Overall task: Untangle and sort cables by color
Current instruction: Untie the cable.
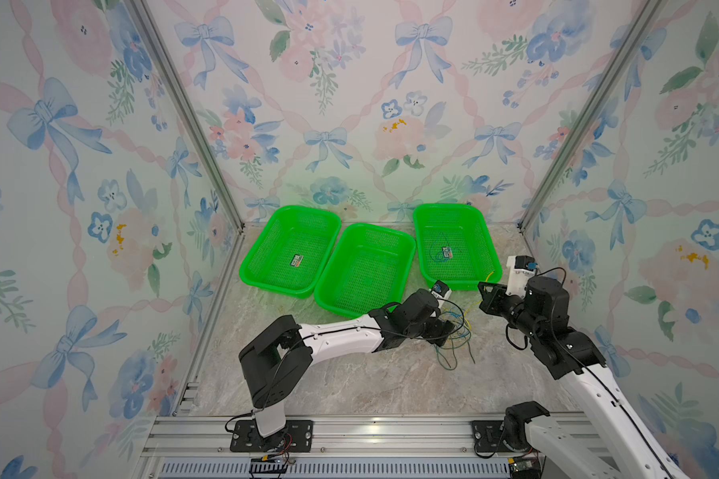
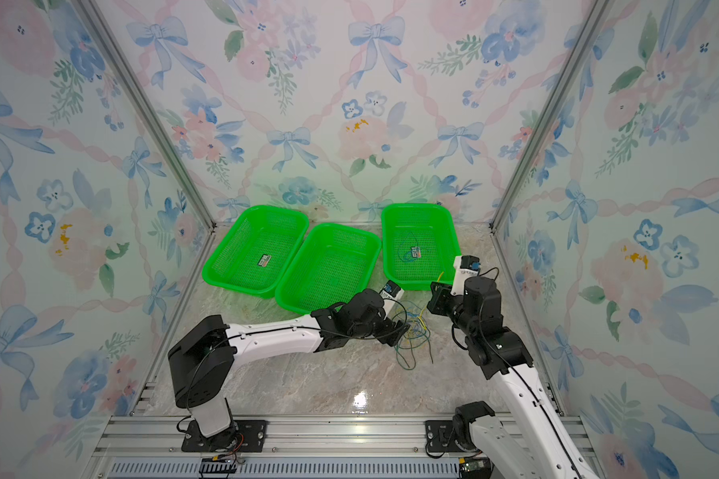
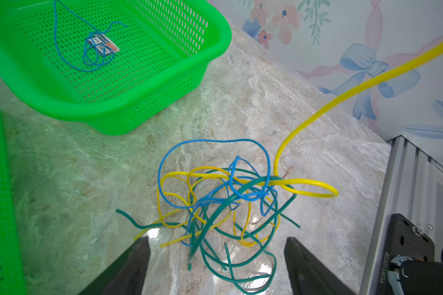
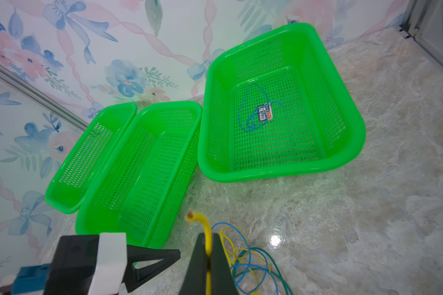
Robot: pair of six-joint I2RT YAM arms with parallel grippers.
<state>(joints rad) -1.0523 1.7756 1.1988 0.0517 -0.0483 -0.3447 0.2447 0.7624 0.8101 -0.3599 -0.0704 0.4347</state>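
Baskets (image 1: 374, 236) in row behind tangle (image 1: 457, 331) (on table (image 1: 349, 373)); one cable (image 3: 92, 51) in rightmost.

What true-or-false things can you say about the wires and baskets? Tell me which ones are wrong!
1. The right gripper pinches a yellow wire. True.
2. Every basket holds a wire. False: only the right basket holds one, a blue wire.
3. The left gripper is shut. False: it is open over the tangle.
4. The tangle lies on the table. True.
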